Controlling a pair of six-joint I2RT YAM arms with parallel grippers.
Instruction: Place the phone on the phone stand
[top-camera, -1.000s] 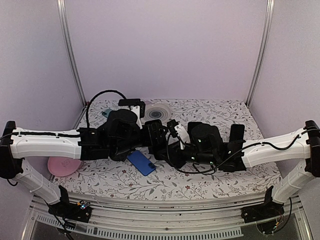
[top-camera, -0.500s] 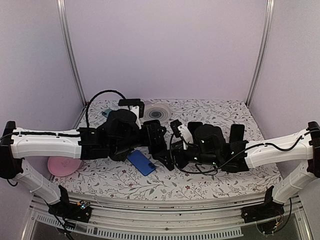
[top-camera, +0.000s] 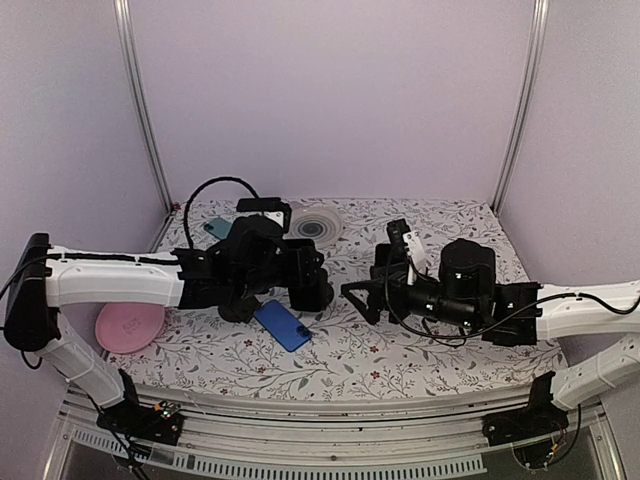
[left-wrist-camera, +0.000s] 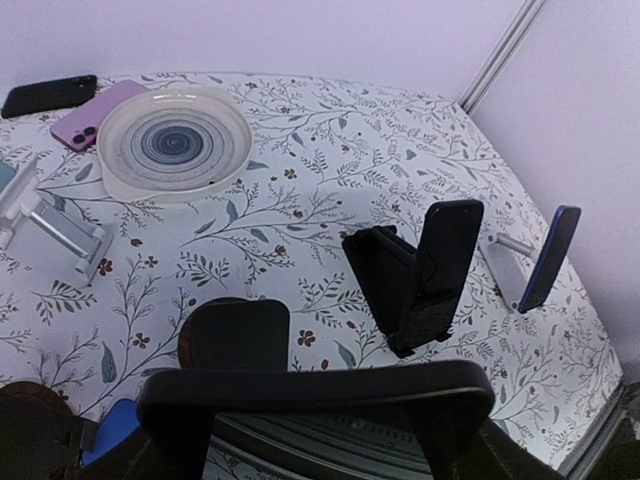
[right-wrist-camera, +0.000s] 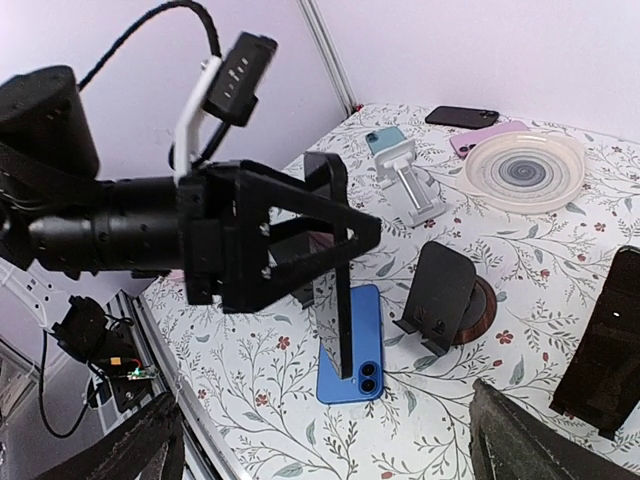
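My left gripper (right-wrist-camera: 300, 235) (top-camera: 312, 280) is shut on a dark phone (right-wrist-camera: 345, 310), clamped across its width and hanging upright. In the left wrist view the phone's edge (left-wrist-camera: 300, 383) spans from one finger to the other. Its lower end hangs over a blue phone (right-wrist-camera: 365, 375) (top-camera: 282, 325) lying flat on the cloth; whether they touch I cannot tell. The empty black phone stand (right-wrist-camera: 445, 290) (left-wrist-camera: 235, 335) on a round wooden base stands just right of the blue phone. My right gripper (right-wrist-camera: 330, 455) (top-camera: 368, 285) is wide open, holds nothing, and is apart to the right.
At the back lie a white spiral plate (left-wrist-camera: 175, 145) (top-camera: 318, 222), a purple phone (left-wrist-camera: 95, 115) and a black phone (left-wrist-camera: 48, 95). A silver stand (right-wrist-camera: 405, 185) is empty; a teal phone lies behind it. Other phones sit on a black stand (left-wrist-camera: 385, 285) and a white stand (left-wrist-camera: 505, 255). A pink plate (top-camera: 130, 325) is near left.
The right gripper opened, let go of the dark phone and drew back to the right. The left gripper keeps the phone and has shifted slightly back.
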